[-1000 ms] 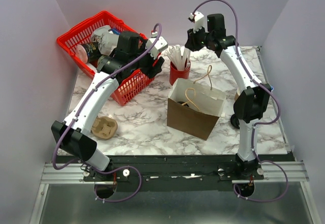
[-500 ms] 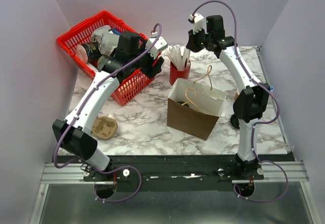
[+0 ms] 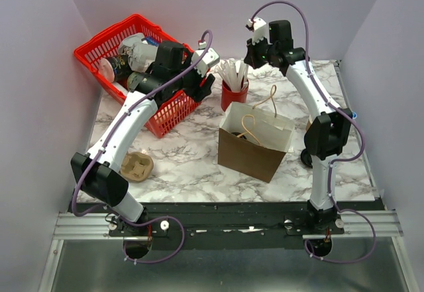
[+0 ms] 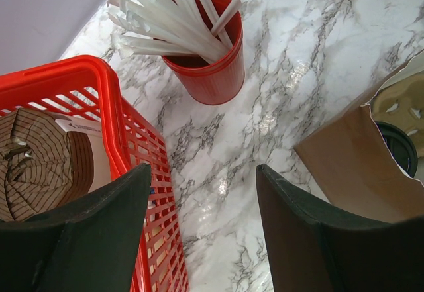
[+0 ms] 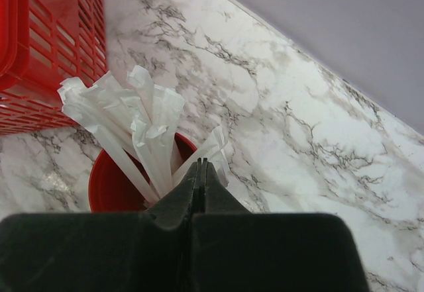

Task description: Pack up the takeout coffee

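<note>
Takeout coffee [image 4: 398, 147] mostly hidden inside bag [image 4: 344, 166]; left pincer [image 4: 202, 173] apart, right pincer [image 5: 201, 167] together.

Marble table [image 3: 192, 163] bears red basket [image 3: 171, 116], straw cup [image 3: 234, 97], paper bag [image 3: 248, 154], cup carrier [image 3: 136, 166].

Place: my lab test booth.
Signs: plain lilac walls [image 3: 33, 53], marble-print tabletop [image 3: 192, 166], left arm [image 3: 122, 130] and right arm [image 3: 311, 87] bolted to a metal rail [image 3: 225, 224].

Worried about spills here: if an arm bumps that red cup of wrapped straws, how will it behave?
The red cup looks small and light, with wrapped straws fanning well above its rim, so a high bump would probably tip it. The straws stand loose and would likely scatter. On the glossy marble table, a low push may just slide it.
</note>
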You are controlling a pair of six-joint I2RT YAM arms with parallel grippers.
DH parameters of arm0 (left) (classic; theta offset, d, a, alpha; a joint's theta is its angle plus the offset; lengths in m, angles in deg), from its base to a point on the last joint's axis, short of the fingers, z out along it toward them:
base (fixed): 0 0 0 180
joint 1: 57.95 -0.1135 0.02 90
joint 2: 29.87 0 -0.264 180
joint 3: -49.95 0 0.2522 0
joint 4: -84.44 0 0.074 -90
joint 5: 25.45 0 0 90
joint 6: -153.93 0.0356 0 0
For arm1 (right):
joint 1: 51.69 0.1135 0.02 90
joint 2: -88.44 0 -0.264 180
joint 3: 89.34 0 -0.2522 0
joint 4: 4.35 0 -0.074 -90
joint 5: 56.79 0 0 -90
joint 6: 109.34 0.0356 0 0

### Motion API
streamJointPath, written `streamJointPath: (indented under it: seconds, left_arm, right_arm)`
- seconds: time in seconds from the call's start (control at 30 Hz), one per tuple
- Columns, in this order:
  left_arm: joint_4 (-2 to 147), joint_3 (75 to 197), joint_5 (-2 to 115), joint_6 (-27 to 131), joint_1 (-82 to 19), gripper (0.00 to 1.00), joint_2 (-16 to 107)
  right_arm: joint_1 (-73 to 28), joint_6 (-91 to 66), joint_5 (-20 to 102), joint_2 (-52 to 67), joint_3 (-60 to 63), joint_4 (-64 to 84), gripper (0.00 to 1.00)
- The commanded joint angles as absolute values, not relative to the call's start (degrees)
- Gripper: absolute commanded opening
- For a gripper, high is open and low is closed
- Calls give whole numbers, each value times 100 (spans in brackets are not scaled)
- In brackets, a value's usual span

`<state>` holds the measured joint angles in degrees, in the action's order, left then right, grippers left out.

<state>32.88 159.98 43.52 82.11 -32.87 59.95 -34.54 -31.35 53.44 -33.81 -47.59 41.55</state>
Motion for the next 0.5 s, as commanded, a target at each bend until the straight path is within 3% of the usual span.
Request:
streamJointPath:
  seconds: [0.0, 0.1, 0.13, 0.23, 0.33, 0.47]
  left_arm:
    - [3359, 16004, 4328, 8133, -3334, 73, 5978]
    - [3359, 15995, 4320, 8133, -3334, 73, 5969]
    - [3368, 15986, 4328, 8142, -3334, 73, 5960]
    - [3376, 15986, 4320, 8133, -3343, 73, 5960]
    - [3368, 15986, 4293, 8125, -3334, 73, 5960]
    - [3324, 15995, 4258, 8098, -3343, 73, 5969]
  right_arm:
    - [-3482, -3103, 5360, -3136, -4720, 4018, 1]
    - [-3490, -3068, 5483, -2969, -4746, 4000, 3]
    - [-3490, -3042, 5449, -2916, -4738, 3991, 15]
    - [-3499, -2980, 5229, -2732, -4545, 3798, 36]
    - [-3543, -2980, 5150, -2643, -4291, 3535, 49]
    - [-3561, -2997, 5096, -2949, -4465, 3622, 53]
